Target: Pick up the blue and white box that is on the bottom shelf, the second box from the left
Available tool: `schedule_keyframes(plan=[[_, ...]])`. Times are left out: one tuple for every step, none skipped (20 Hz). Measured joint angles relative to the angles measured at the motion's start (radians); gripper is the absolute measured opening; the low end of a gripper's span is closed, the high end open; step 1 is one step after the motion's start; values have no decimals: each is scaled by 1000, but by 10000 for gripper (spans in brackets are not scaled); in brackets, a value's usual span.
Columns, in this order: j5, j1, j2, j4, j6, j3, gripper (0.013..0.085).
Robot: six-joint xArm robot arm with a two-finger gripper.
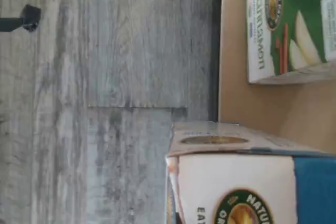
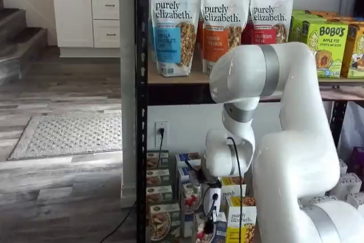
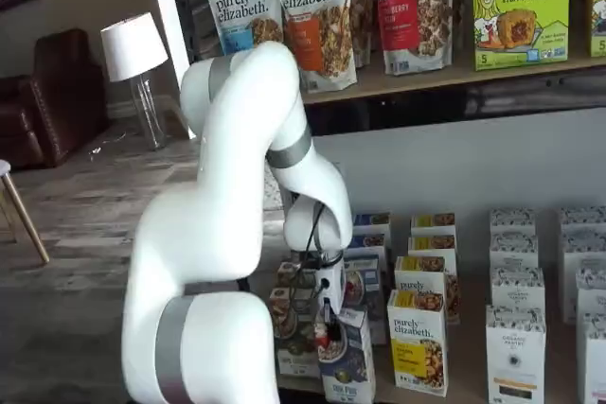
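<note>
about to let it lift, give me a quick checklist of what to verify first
1. Gripper at the blue and white box: ok, fingers sit at its top in a shelf view.
2. Fingers closed on the box: ok, no gap seen.
3. Right box: ok, blue-and-white with green oval logo in the wrist view.
4. Box upright: ok, it stands straight in the shelf views.
5. Yellow purely elizabeth box clear: ok, apart.
6. Green-and-white box clear: ok, apart.

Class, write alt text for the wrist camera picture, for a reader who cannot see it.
Close to the camera, the blue and white box fills one corner, lying sideways in the picture, its green oval logo partly cut off. Beyond it a green-and-white cereal box stands on a tan shelf board, with grey wood-plank floor across the rest of the picture.
</note>
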State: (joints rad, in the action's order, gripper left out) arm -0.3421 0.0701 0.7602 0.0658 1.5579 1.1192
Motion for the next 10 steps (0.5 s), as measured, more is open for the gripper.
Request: schedule_keyframes(plan=[[5, 2, -17, 4, 2, -24, 450], [8, 5, -29, 13, 8, -41, 450], [11, 10, -51, 26, 15, -69, 450], [12, 14, -68, 28, 12, -92, 450], [15, 18, -86, 25, 6, -115, 450], [19, 22, -102, 19, -3, -137, 450], [24, 26, -119, 12, -13, -162, 450], [27, 28, -131, 7, -20, -176, 450], [31, 30, -143, -7, -35, -193, 450], [36, 33, -161, -21, -52, -216, 450]])
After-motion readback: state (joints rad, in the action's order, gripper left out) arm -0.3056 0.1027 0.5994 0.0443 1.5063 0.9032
